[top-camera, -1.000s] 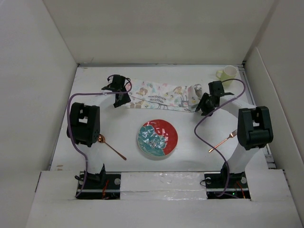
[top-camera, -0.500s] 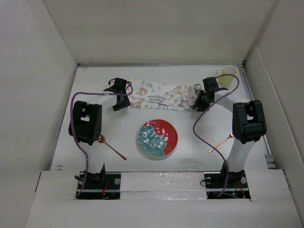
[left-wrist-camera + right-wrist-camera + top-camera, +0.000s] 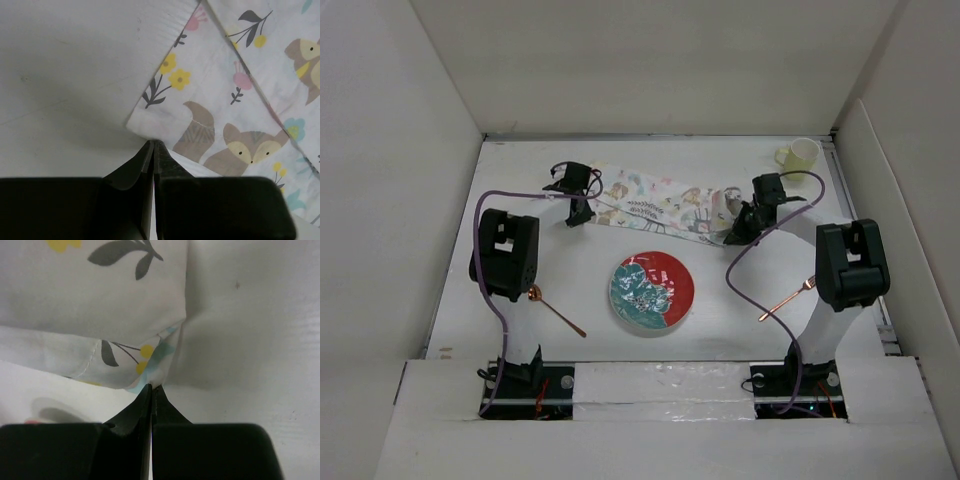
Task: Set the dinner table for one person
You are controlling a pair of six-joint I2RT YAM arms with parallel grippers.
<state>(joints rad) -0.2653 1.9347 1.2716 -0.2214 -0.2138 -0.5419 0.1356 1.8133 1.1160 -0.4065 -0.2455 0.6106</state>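
A folded placemat [image 3: 660,204] printed with animals and leaves lies across the back of the white dinner table [image 3: 570,275]. My left gripper [image 3: 578,214] is shut on its left corner; in the left wrist view the jaws [image 3: 153,145] pinch the edge of the placemat [image 3: 220,100]. At the other end my right gripper [image 3: 736,233] is shut on the right corner, the cloth [image 3: 100,315] lifting from the closed tips [image 3: 152,388]. A red and teal plate [image 3: 651,292] sits at the table's middle.
A copper spoon [image 3: 556,309] lies left of the plate, partly under the left arm [image 3: 505,254]. A copper fork [image 3: 788,297] lies to the right beside the right arm [image 3: 850,265]. A pale yellow cup [image 3: 799,156] stands at the back right corner. White walls enclose the table.
Both grippers have gone from open to shut on the placemat's corners. The placemat's right end has shifted slightly toward the plate, and the cup shows fully again.
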